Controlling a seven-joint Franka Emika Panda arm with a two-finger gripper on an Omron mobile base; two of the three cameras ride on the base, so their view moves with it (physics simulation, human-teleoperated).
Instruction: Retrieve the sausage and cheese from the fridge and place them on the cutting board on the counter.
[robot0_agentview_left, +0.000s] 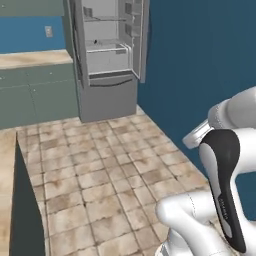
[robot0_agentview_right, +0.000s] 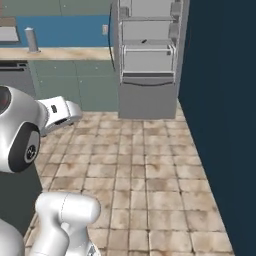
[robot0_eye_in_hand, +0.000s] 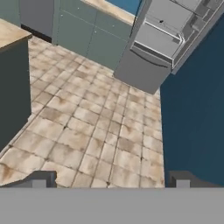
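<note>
Grey fridge stands open across the tiled floor, well apart from the fingers, which are spread wide and empty. A dark speck on a shelf may be the sausage; too small to tell. Likely light and slick, it should be pinched mid-length.

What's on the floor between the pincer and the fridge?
Bare tiled floor separates the open pincer from the open fridge, seen in the hand view.
</note>
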